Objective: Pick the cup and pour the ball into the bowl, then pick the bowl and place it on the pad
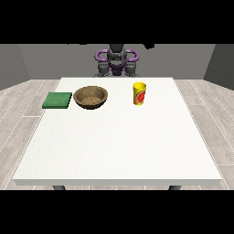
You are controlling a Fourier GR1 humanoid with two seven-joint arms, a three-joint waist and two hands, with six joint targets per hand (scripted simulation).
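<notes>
As we scan from the view's left, the first thing on the white table (114,146) is the green pad (57,100), lying flat near the left edge and toward the far side. It's square-ish, a bit darker along its near edge.

Just to its right sits the brown bowl (91,97), upright, rim facing up. We see a small gap between bowl and pad, so not touching. The inside looks the same brown as the outside; we can't make out anything in it.

Further right, well apart from the bowl, stands the yellow cup (139,93) with a red mark on its side. It's upright, in roughly the same row as the bowl and pad. We can't see into it, so we can't tell whether the ball is inside; no ball shows anywhere on the table.

The near half of the table carries none of the three things.

The robot (116,61) sits behind the far edge, centred between bowl and cup. We see its dark torso, purple arm loops on either side and grey rounded parts low at the table's edge. We can't pick out either hand there, so we can't tell how the fingers lie, whether apart or together. Nothing touches the cup, bowl or pad.

Grey plank floor shows around the table, grey walls behind.
</notes>
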